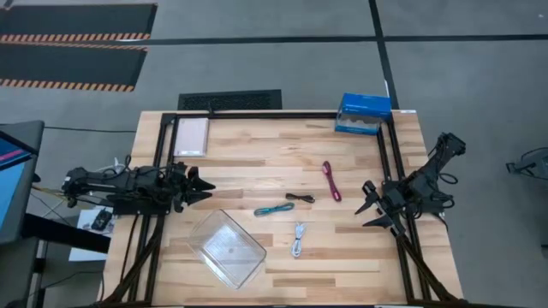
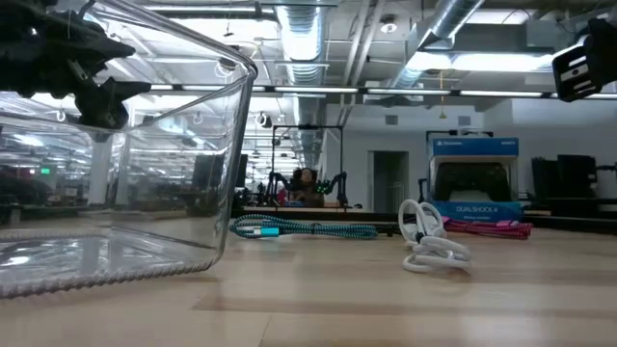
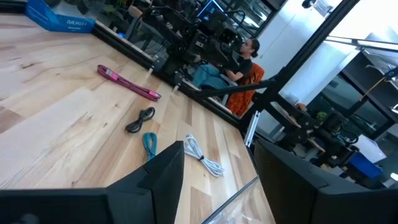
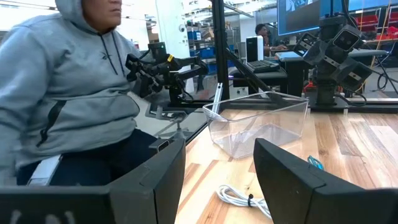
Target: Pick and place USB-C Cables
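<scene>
Both pincers (image 1: 202,186) (image 1: 370,208) apart above bare table (image 1: 342,257); seated person (image 4: 68,93) in each wrist view.

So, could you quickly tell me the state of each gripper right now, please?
Left gripper: open, holding nothing, at the table's left edge.
Right gripper: open, holding nothing, at the table's right edge.

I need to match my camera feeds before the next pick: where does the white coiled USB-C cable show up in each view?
High view: white coiled cable lies on the wood, right of the clear plastic tray.
Low view: white coiled cable right of centre, tray wall at left.
Left wrist view: just past the left gripper, tray rim close by.
Right wrist view: just past the right gripper, tray behind.
Shared landmark: the tray.
</scene>
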### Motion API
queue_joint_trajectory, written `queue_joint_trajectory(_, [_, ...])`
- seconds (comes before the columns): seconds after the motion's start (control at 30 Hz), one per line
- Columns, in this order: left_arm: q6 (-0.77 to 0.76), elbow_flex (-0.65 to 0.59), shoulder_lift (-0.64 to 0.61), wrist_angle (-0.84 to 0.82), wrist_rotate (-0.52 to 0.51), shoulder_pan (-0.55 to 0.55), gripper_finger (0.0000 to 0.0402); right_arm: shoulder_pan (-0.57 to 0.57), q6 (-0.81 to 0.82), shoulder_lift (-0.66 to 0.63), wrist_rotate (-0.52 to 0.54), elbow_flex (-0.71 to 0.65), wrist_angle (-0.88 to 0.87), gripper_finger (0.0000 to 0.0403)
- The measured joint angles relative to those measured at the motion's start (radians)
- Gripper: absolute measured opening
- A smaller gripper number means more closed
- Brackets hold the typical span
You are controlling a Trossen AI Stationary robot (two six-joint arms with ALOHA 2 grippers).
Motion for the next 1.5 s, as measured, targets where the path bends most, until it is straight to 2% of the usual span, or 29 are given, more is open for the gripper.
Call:
queue_joint_trajectory(0.47, [0.000, 0.000, 0.000, 0.000, 0.000, 0.000, 0.0185, -0.002, 0.000, 0.001, 0.018, 0.000, 0.020, 0.0217])
queue_joint_trajectory(0.57, [0.000, 0.000, 0.000, 0.000, 0.000, 0.000, 0.0185, -0.009, -0.084, 0.000, 0.059, 0.007, 0.040, 0.0217])
queue_joint_trajectory(0.73, [-0.001, 0.000, 0.000, 0.001, -0.006, 0.000, 0.0185, -0.026, -0.213, 0.000, 0.062, 0.017, 0.067, 0.0217])
queue_joint_trajectory(0.97, [-0.024, 0.000, 0.000, 0.008, -0.042, 0.000, 0.0185, -0.057, -0.204, 0.000, 0.061, 0.017, 0.198, 0.0217])
queue_joint_trajectory(1.2, [-0.111, -0.001, 0.000, 0.020, -0.108, 0.000, 0.0185, -0.071, -0.164, 0.000, 0.058, 0.020, 0.366, 0.0217])
queue_joint_trajectory(1.37, [-0.113, -0.001, 0.000, 0.022, -0.111, 0.000, 0.0185, -0.088, -0.156, 0.000, 0.058, 0.020, 0.402, 0.0217])
queue_joint_trajectory(1.5, [-0.115, -0.001, 0.000, 0.026, -0.156, 0.000, 0.0185, -0.103, -0.157, 0.000, 0.082, 0.020, 0.405, 0.0217])
